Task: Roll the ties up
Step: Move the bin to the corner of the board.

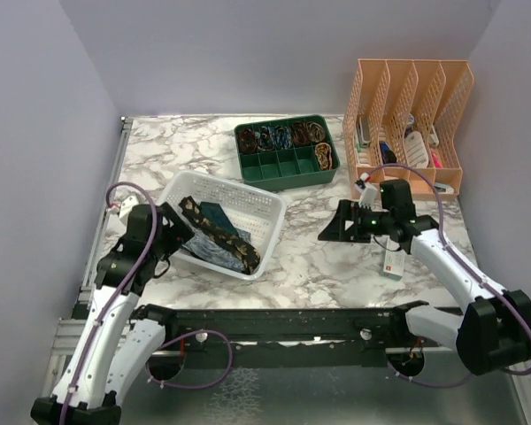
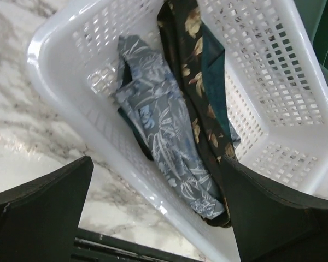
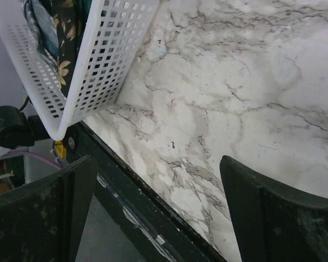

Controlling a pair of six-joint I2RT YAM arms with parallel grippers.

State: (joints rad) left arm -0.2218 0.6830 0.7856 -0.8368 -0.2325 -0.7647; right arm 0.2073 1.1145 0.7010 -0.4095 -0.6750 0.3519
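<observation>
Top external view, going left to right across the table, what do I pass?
Left end effector → white basket holding the ties → green divided tray → right end effector → orange file rack.

The top view overlooks my table [image 1: 310, 257] from behind; my left wrist hangs close over the basket [image 2: 273, 82], and my right glimpses it sideways.

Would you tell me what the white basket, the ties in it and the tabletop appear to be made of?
White basket: glossy moulded plastic, judging by its grid of holes. Blue-grey tie and black-brown gold-patterned tie: soft fabric, draping limply, possibly silk or polyester. Tabletop: marble-look, grey-veined; stone or printed laminate, unclear.
</observation>
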